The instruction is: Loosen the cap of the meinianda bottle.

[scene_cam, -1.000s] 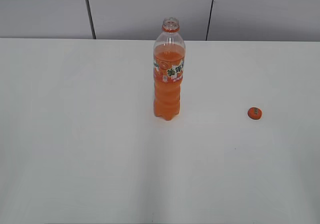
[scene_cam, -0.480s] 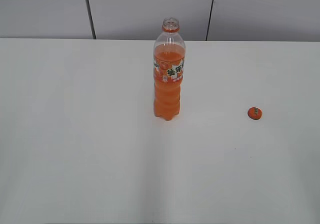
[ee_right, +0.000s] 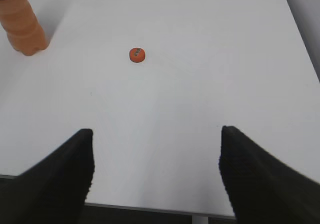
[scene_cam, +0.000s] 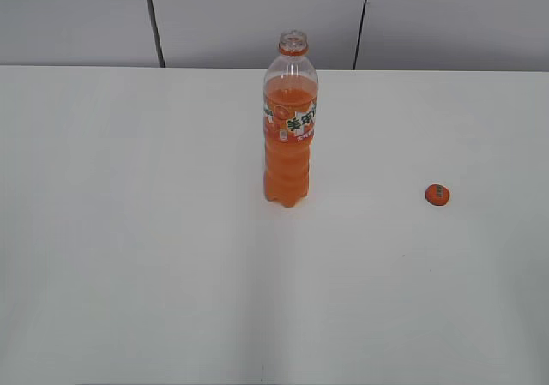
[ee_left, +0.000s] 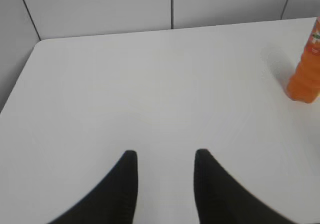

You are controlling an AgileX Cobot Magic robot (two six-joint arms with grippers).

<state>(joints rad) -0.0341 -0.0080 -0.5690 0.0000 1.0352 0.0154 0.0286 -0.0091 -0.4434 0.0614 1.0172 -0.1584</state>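
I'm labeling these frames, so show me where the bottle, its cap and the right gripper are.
bottle [scene_cam: 290,145], exterior view, on the label and orange body.
cap [scene_cam: 437,195], exterior view, on its top face, lying on the table.
right gripper [ee_right: 156,171], right wrist view, midway between its spread fingertips.

One meinianda bottle [scene_cam: 290,123] on show, just the one. One cap [scene_cam: 437,195] too, a single orange disc. Two grippers: the left gripper [ee_left: 165,159], the right gripper [ee_right: 156,136]. One white table [scene_cam: 129,231].
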